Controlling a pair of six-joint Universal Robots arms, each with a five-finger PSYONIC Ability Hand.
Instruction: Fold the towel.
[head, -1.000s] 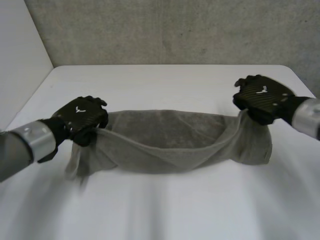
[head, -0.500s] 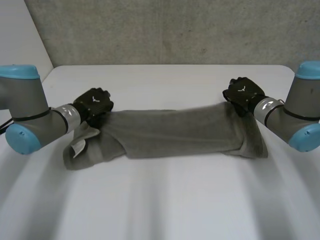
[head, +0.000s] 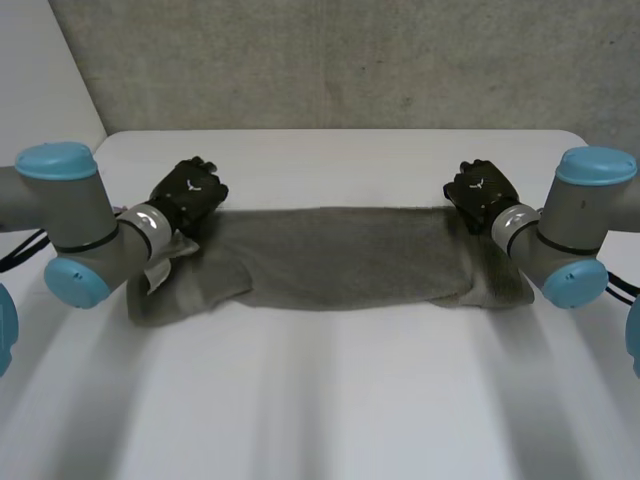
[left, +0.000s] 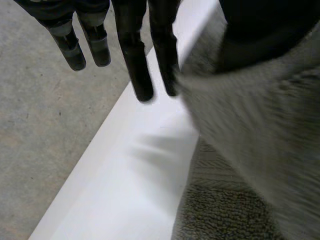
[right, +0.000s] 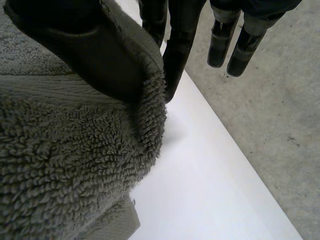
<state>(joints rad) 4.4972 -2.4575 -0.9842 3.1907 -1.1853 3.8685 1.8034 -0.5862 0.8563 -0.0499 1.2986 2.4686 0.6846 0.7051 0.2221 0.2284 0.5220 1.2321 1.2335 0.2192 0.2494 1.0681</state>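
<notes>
Two hands are holding the grey towel (head: 340, 255), which is lying as a long doubled band across the far half of the white desk (head: 330, 400). At the left end, the left hand (head: 190, 193) is pinching the upper layer's far corner between its thumb (left: 270, 25) and straight fingers (left: 137, 70), and the held cloth is hanging a little above the layer beneath. The lower layer is sticking out unevenly past the upper one here, so this corner probably needs squaring before it is let go. Across the middle, the band is lying fairly flat, with its near edge running slightly wavy. At the right end, the right hand (head: 480, 188) is gripping the matching far corner, its thumb pressing the pile against straight fingers (right: 182, 45), and a slip of lower layer is showing past the fold there too. The step in hand appears to be setting down the first fold: both hands should be lowering together with the cloth taut between them, releasing only once the edges are lining up. The desk's far edge is running not far beyond the fingertips, while plenty of bare desk is lying open on the near side for the next fold.
</notes>
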